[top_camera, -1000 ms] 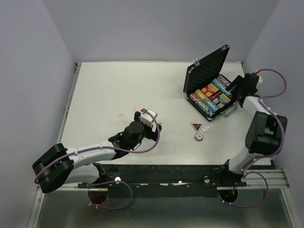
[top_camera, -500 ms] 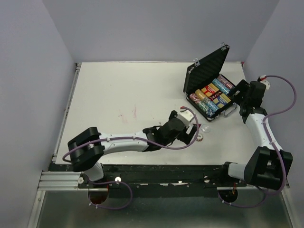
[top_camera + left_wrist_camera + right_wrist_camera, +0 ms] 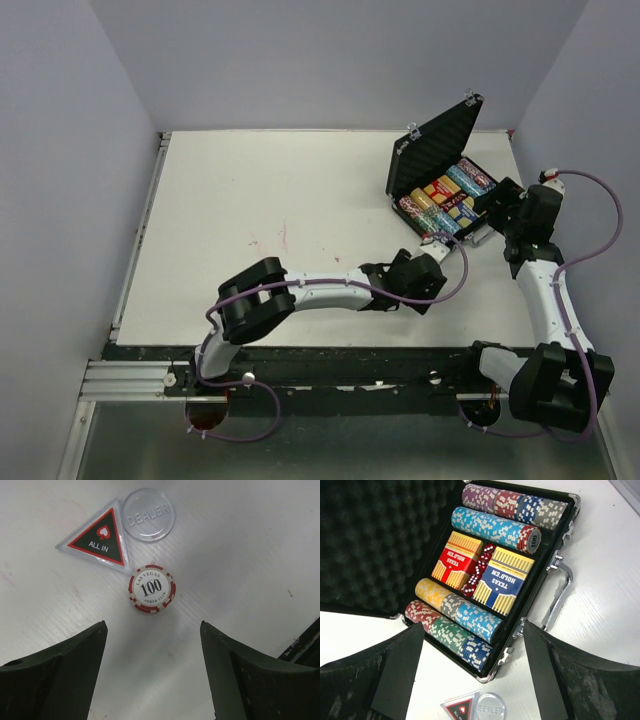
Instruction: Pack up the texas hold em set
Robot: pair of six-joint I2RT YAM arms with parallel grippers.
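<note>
The left claw (image 3: pixel 152 630) is hanging wide open over the lone 100 chip (image 3: pixel 151 588) at the centre of its wrist view. That chip is lying just beside the triangular marker (image 3: pixel 100 537) and near the clear disc (image 3: pixel 148 514), so a pinch may be knocking those aside or sending the flat chip skidding. The right claw (image 3: pixel 472 630) is also gaping wide and empty before the open case (image 3: pixel 435 150) at the upper right of the overhead view, where bumping the lid early could be shutting the loose pieces out. From overhead the left arm (image 3: pixel 320 288) is covering those three pieces, and I am not making out whether the chip is one or a short stack.
</note>
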